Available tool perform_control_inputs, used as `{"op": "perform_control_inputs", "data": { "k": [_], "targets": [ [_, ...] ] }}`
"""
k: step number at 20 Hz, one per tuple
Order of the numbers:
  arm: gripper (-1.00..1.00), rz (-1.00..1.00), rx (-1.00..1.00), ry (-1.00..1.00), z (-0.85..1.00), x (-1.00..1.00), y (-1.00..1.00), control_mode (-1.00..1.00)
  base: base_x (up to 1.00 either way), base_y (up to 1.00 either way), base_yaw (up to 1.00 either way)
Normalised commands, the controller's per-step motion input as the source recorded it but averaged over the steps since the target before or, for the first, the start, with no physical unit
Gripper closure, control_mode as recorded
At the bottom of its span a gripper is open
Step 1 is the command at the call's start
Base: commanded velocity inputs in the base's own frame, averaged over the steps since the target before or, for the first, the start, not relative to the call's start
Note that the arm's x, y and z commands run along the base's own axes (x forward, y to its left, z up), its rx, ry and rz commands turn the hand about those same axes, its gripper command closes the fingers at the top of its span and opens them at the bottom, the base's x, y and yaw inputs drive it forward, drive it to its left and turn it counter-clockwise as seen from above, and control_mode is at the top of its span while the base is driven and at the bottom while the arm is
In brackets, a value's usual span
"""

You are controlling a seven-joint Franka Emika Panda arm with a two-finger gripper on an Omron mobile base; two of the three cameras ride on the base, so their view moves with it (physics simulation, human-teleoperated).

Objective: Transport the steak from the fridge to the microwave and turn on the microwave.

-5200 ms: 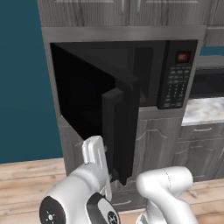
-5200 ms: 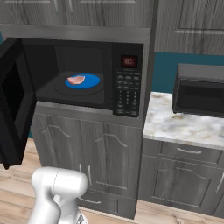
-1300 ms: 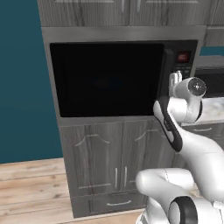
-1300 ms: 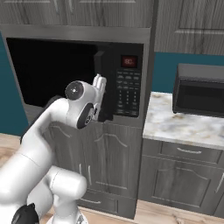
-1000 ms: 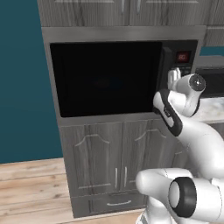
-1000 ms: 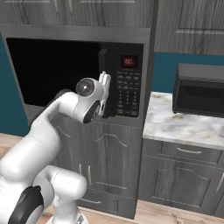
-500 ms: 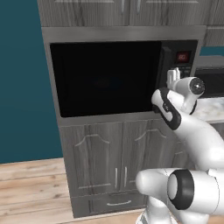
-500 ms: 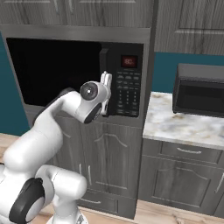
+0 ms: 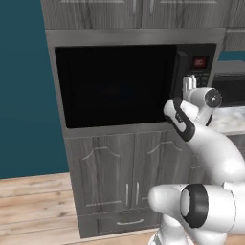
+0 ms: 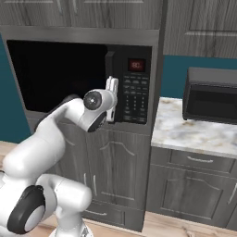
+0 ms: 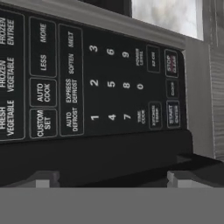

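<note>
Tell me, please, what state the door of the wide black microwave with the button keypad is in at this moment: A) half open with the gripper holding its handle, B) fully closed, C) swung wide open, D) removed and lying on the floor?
B: the dark glass door of the wide black microwave sits flush with its front, while the open two-finger gripper faces the button keypad, holding nothing.
</note>
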Motion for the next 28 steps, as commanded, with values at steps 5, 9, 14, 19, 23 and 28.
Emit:
{"op": "perform_control_inputs", "data": {
  "k": [5,9,14,19,23,28],
  "targets": [
    [-1.0,0.0,0.0,0.09,0.01,-0.16,-0.18,-1.0,0.0,0.0,0.0],
    [-1.0,0.0,0.0,0.03,0.0,-0.36,-0.13,-1.0,0.0,0.0,0.0],
    [-1.0,0.0,0.0,0.0,-0.01,-0.33,-0.15,-1.0,0.0,0.0,0.0],
    [-1.0,0.0,0.0,0.0,0.0,-0.4,-0.22,-1.0,0.0,0.0,0.0],
    [-1.0,0.05,0.0,0.0,-0.04,-0.49,-0.19,-1.0,0.0,0.0,0.0],
    [-1.0,0.05,0.01,0.0,-0.1,-0.46,-0.1,-1.0,0.0,0.0,0.0]
  ]
}}
